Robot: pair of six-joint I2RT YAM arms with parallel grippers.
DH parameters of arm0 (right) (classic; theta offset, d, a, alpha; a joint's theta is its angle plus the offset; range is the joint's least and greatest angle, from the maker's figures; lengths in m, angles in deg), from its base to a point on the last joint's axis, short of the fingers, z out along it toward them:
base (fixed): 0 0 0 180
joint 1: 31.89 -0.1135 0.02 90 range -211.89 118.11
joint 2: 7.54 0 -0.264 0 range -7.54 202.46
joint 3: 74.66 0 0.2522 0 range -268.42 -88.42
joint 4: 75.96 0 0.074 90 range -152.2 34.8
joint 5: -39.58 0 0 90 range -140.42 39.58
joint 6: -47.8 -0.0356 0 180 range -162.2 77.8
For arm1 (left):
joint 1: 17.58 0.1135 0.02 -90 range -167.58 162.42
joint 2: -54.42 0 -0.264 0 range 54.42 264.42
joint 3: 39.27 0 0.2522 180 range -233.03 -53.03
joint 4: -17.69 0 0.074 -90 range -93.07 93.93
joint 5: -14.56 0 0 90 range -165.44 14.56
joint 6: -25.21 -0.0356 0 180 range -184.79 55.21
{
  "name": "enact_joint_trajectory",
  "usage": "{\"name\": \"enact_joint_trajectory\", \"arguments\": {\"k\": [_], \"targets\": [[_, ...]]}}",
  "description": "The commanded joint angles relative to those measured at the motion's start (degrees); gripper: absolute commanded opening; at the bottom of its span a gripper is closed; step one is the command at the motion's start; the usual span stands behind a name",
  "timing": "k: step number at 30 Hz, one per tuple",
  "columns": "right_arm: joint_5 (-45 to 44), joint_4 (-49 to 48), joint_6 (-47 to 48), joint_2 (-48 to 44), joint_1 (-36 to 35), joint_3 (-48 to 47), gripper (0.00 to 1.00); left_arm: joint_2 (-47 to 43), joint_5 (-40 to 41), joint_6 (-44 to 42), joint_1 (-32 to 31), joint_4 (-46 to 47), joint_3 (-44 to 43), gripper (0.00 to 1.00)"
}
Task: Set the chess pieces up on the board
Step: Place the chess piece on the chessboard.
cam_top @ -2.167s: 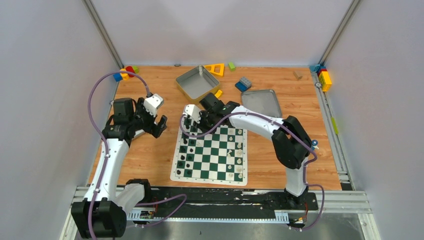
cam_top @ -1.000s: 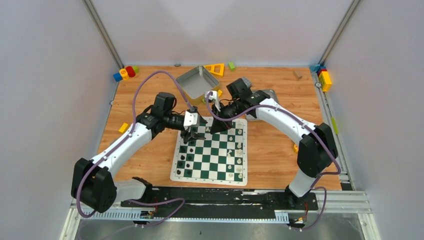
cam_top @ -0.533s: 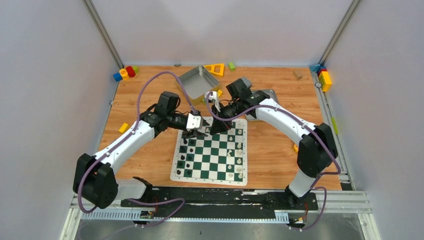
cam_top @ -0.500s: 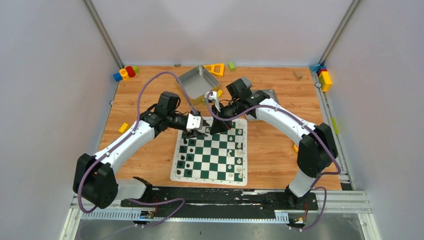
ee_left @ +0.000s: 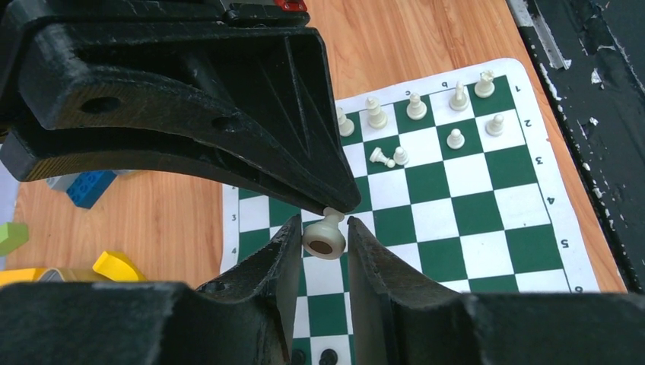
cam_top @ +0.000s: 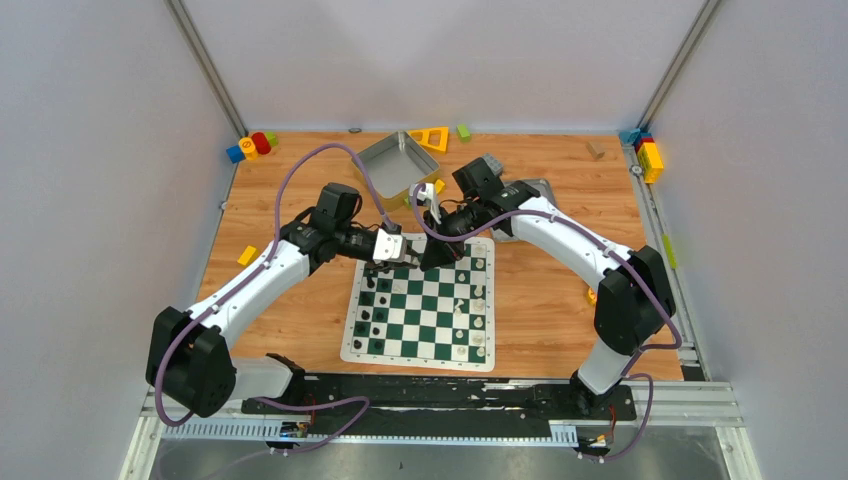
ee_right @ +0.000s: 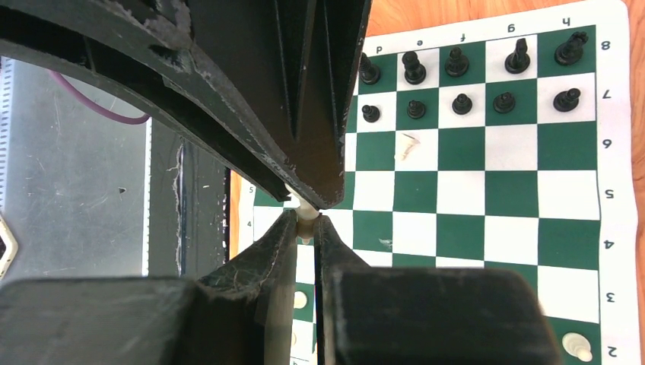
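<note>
Two robot arms meet above the far edge of a green-and-white chess board (ee_left: 525, 247) on a wooden table (cam_top: 290, 310). The right gripper (ee_right: 306, 217) is closed on the head of a cream-white pawn (ee_left: 323, 237), holding it in the air, tipped on its side with its round base facing the left arm. The left gripper (ee_left: 322, 226) has its fingers narrow, one just beside each side of the pawn's base; whether they press on it cannot be told. Black chessmen (ee_right: 456, 65) stand in two rows along the board's left side. Cream-white chessmen (ee_left: 414, 106) stand along its right side, and one more lies toppled among them. A grey metal tray (cam_top: 390, 165) and toy blocks (cam_top: 250, 145) lie beyond the board
</note>
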Motion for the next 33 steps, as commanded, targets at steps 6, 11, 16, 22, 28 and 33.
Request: {"name": "enact_joint_trajectory", "arguments": {"k": [6, 11, 16, 22, 28, 33], "targets": [[2.11, -0.32, 0.01, -1.67, 0.71, -2.05, 0.00, 0.77, -0.31, -1.36, -0.66, -1.86, -2.56, 0.23], [1.33, -0.32, -0.86, -3.00, 2.07, -2.21, 0.14, 0.72, 1.69, 4.66, -0.66, 0.68, -2.50, 0.00], [0.27, -1.89, -3.94, -5.31, 6.70, -2.42, 0.44, -0.07, 7.22, 18.59, -0.42, 11.75, -1.26, 0.00], [3.23, -13.74, -16.77, -8.81, 12.85, 0.46, 0.52, 1.47, 12.49, 42.30, -0.31, 23.01, -1.47, 0.00], [6.47, -19.70, -28.45, -6.27, 14.89, 0.56, 0.55, 3.42, 14.76, 59.70, -0.23, 33.82, -0.17, 0.00], [9.46, -22.91, -33.68, -3.99, 15.00, 1.75, 0.57, 4.29, 15.07, 68.21, -0.22, 41.98, 2.37, 0.00]]}}
